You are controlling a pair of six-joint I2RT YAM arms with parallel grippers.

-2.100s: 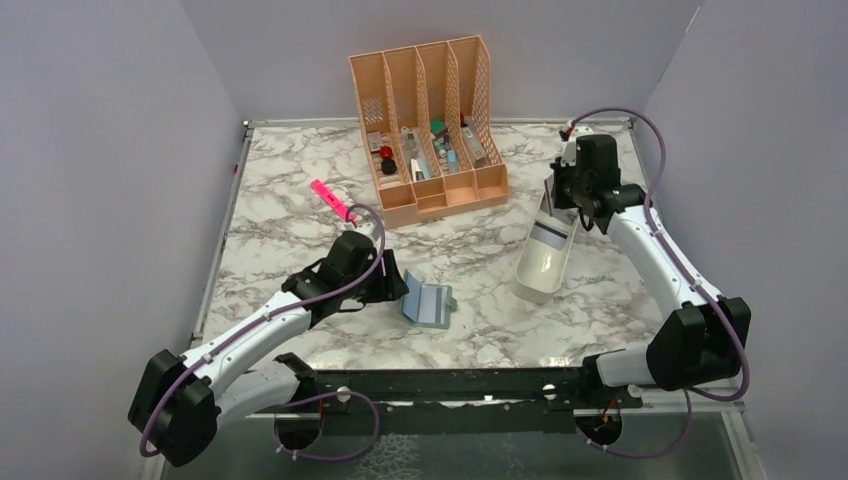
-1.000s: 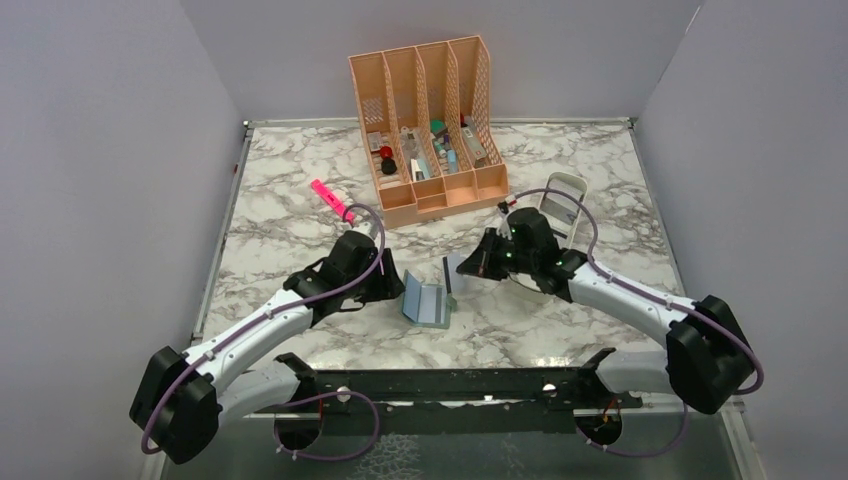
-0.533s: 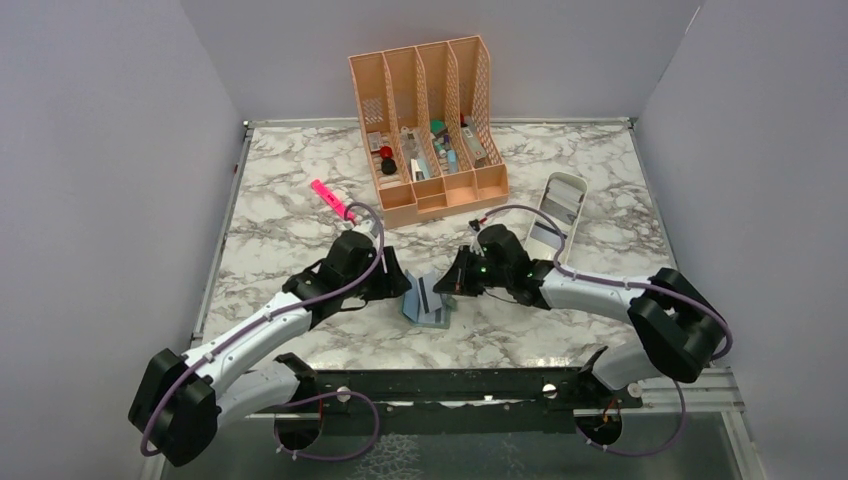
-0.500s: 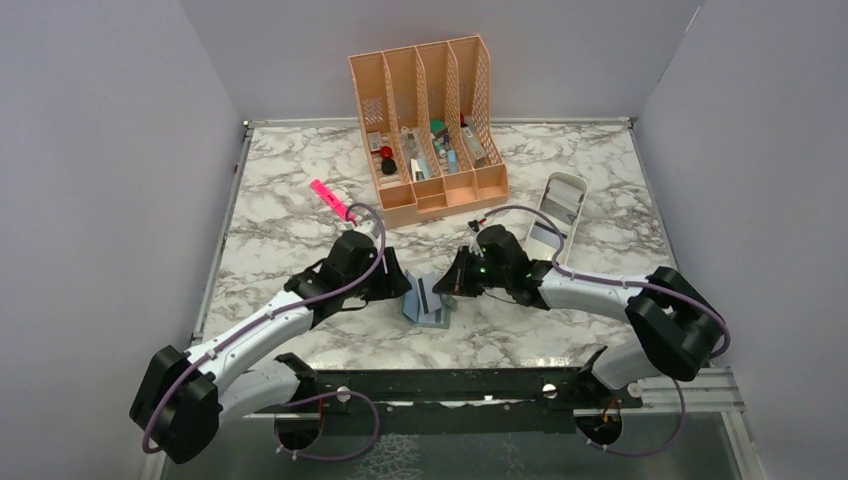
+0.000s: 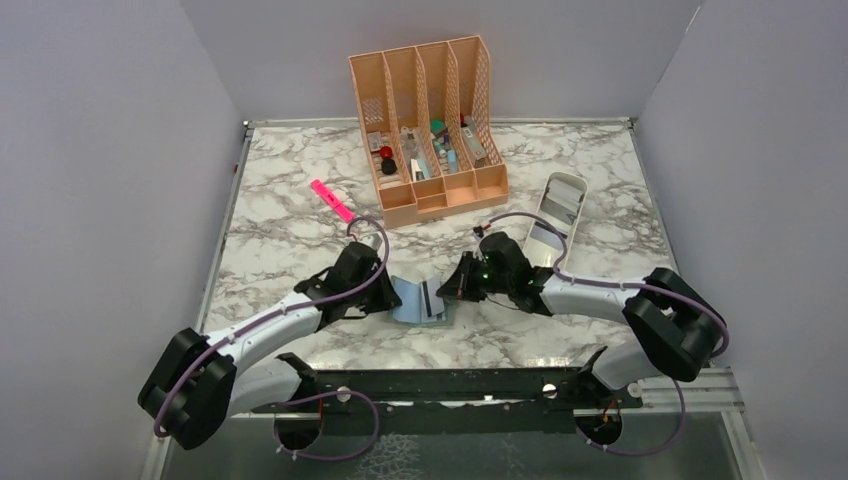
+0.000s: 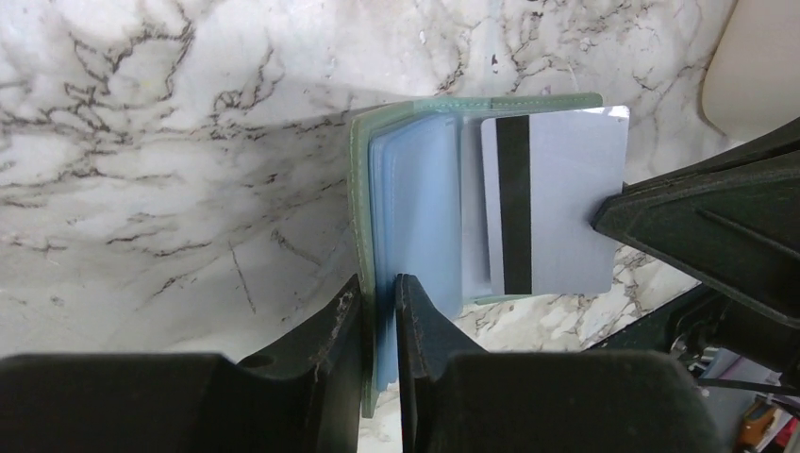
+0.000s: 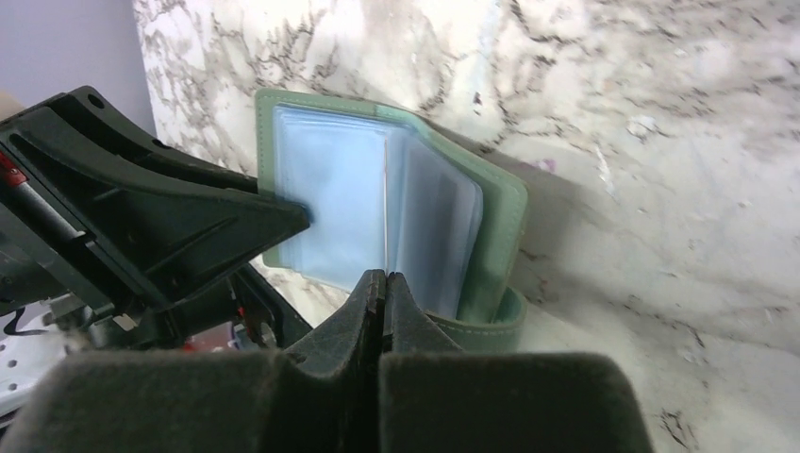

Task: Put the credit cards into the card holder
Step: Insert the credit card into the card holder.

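Insertion step: left gripper [image 6: 377, 283] pinches the open card holder [image 6: 415, 208]; right gripper [image 7: 384, 283], clamping a striped credit card [image 6: 566, 208], likely must slide it into a pocket.

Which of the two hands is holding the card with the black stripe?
The right hand, pinching the striped card by its edge at the open card holder. The left hand instead clamps the holder's flap.
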